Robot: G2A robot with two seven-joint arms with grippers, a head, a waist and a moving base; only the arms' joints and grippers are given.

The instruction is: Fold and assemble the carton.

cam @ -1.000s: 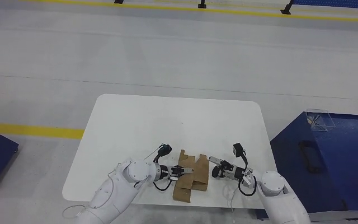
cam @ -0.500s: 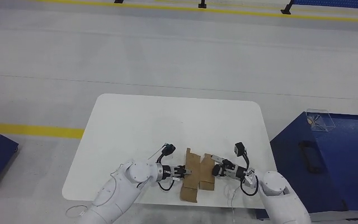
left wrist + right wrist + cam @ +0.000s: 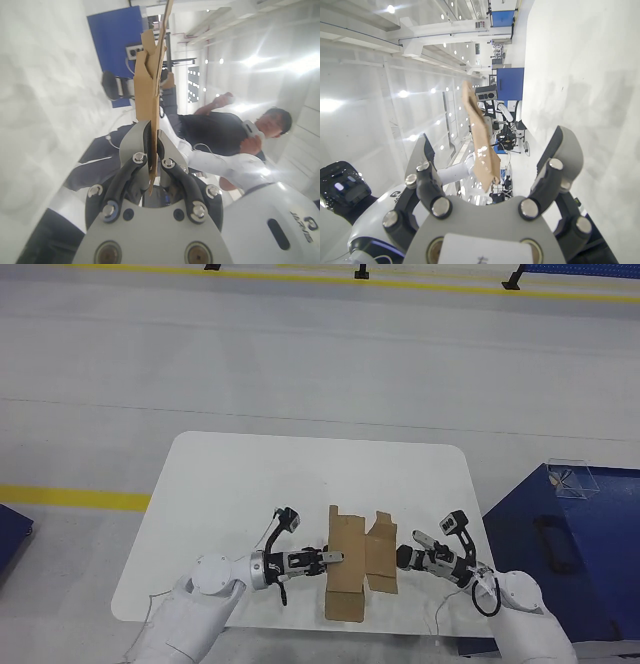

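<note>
One flat carton (image 3: 350, 574), left pincer (image 3: 336, 558) clamped on its edge, right pincer (image 3: 403, 557) spread wide just beside it.

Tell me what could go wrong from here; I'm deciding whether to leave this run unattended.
1. The left gripper alone clamps the carton, pinching one thin edge, so the sheet may pivot or slip out.
2. The right gripper is open, with a carton corner just beyond its fingertips, untouched; closing off-centre could crease a flap or miss it.
</note>
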